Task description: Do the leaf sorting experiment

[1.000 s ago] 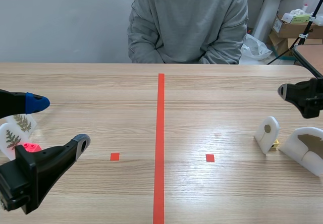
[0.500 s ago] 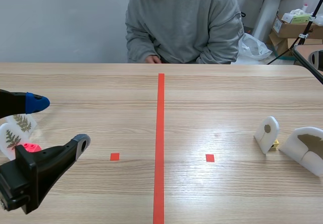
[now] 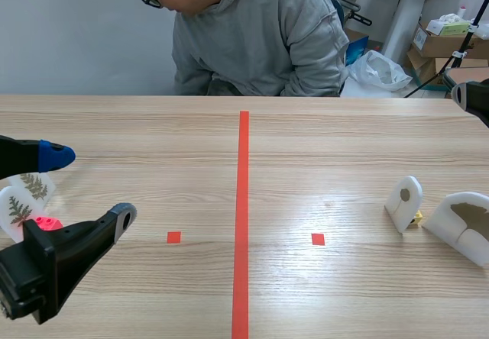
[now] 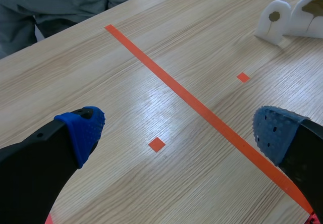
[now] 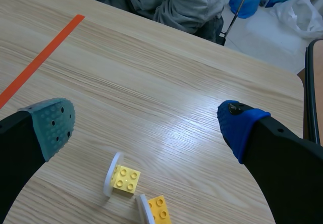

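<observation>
Scene view: upright fern-leaf cards by wide left hand; right hand wide.

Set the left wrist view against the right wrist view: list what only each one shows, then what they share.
Only the left wrist view: the open left gripper, two small orange-red tape squares, and the flat faces of the white arched leaf cards. Only the right wrist view: the open right gripper and two yellow studded plastic bricks. Both: the light wooden table, the long orange-red tape line, the person in grey clothing, and those white cards, seen edge-on in the right wrist view.
</observation>
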You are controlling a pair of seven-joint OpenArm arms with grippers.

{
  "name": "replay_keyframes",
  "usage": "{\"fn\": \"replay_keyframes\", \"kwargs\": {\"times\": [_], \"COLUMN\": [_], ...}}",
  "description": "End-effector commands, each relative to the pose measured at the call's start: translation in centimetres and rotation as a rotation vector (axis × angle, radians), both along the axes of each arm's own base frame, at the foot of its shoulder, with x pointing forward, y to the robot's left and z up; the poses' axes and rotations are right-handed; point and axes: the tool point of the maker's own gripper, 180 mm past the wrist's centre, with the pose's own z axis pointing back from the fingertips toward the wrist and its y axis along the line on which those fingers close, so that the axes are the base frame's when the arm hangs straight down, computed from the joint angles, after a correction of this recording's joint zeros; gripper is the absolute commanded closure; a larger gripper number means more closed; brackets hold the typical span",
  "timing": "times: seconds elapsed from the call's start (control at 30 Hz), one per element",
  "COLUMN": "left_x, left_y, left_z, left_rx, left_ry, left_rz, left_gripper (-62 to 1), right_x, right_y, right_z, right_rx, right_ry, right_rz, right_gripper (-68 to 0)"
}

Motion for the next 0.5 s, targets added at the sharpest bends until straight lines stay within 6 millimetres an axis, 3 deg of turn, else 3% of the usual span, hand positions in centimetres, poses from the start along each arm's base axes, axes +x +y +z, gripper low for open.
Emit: {"fn": "replay_keyframes", "kwargs": {"times": [0.0,0.47], "left_x": [-0.06,-0.07], "left_y": [-0.2,-0.21], "left_z": [0.43,0.42], "left_rx": [-0.025,-0.025], "left_ry": [-0.009,-0.009], "left_rz": [0.005,0.004], "left_gripper": [-62.3,-62.3], "right_x": [0.23,0.19], "right_y": [-0.18,-0.09], "right_z": [0.85,0.74], "right_rx": [0.009,0.015], "right_ry": [-0.03,-0.029], "right_rz": [-0.002,-0.002], "right_gripper": [-57.8,-57.8]}}
